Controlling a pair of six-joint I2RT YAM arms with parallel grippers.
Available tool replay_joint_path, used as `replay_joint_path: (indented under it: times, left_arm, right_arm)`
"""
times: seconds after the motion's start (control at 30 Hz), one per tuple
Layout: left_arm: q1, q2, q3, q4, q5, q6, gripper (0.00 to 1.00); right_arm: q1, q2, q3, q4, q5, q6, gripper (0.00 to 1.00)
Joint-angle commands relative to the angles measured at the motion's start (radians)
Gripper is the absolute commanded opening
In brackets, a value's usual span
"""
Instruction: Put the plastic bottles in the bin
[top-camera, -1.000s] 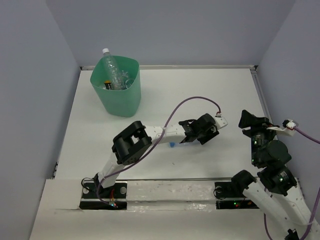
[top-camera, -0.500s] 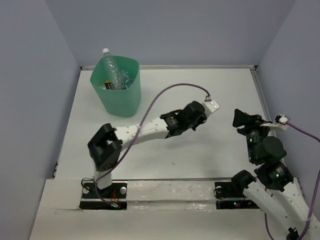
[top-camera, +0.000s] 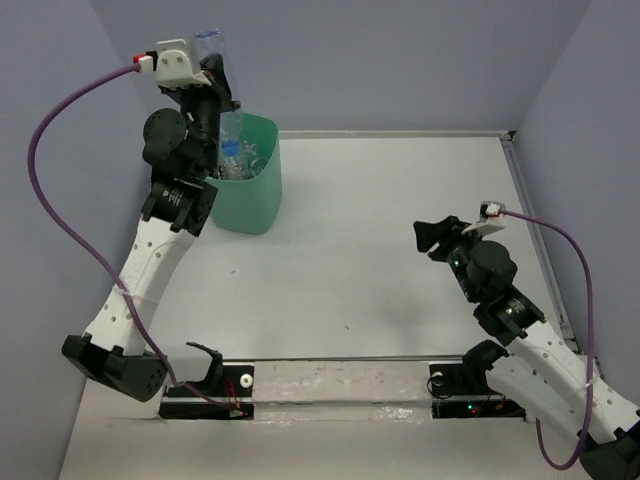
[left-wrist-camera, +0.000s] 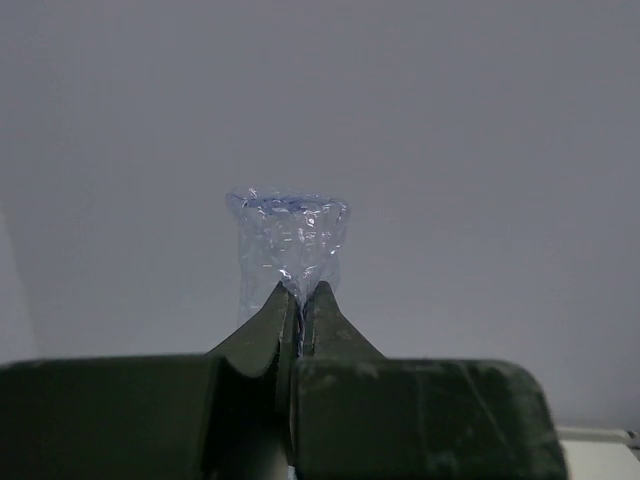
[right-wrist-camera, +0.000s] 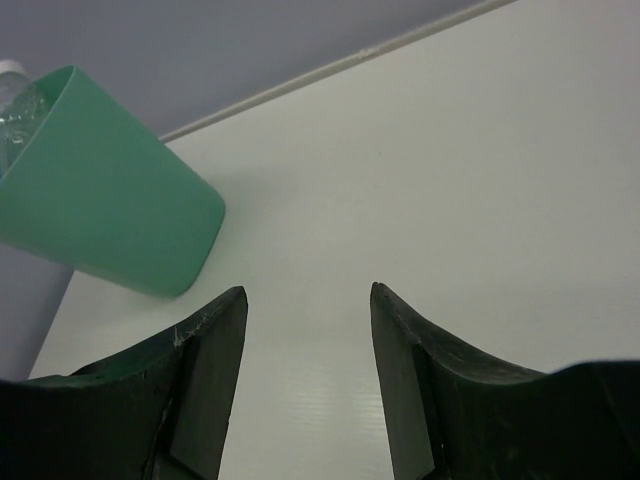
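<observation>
The plastic bottle (left-wrist-camera: 290, 235), crumpled, sits pinched in the left gripper (left-wrist-camera: 299, 300) above the bin (top-camera: 252, 195); centre it over the opening before releasing. The right gripper (right-wrist-camera: 305, 330) is spread.

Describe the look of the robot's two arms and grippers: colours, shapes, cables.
The left arm and right arm have white shells with black joints. A purple cable loops to a white block on each wrist. The left gripper and right gripper have dark, wedge-shaped fingers, slightly scuffed.
</observation>
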Motion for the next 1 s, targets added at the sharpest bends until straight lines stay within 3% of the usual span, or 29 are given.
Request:
replay_joint_path:
  times: [0.0,0.37,0.73,0.87,0.9,0.97]
  left_arm:
    - [0.166,0.110,0.000,0.068,0.002,-0.067,0.00]
    - [0.317,0.244,-0.105,0.317,-0.171,-0.064,0.00]
    - [0.317,0.284,-0.350,0.469,-0.202,-0.179,0.02]
    - [0.314,0.290,-0.370,0.470,-0.169,-0.202,0.23]
    - [0.312,0.287,-0.370,0.467,-0.171,-0.201,0.45]
    - [0.306,0.278,-0.375,0.467,-0.174,-0.193,0.69]
  right_arm:
    - [-0.001,0.031,-0.008,0.135,-0.120,-0.002,0.58]
    - [-0.001,0.072,-0.028,0.184,-0.238,-0.036,0.58]
    - [-0.001,0.101,-0.049,0.249,-0.307,-0.030,0.58]
    - [-0.001,0.127,-0.047,0.269,-0.339,-0.031,0.58]
    - [-0.001,0.130,-0.047,0.275,-0.341,-0.028,0.58]
    - [-0.001,0.133,-0.047,0.279,-0.347,-0.030,0.59]
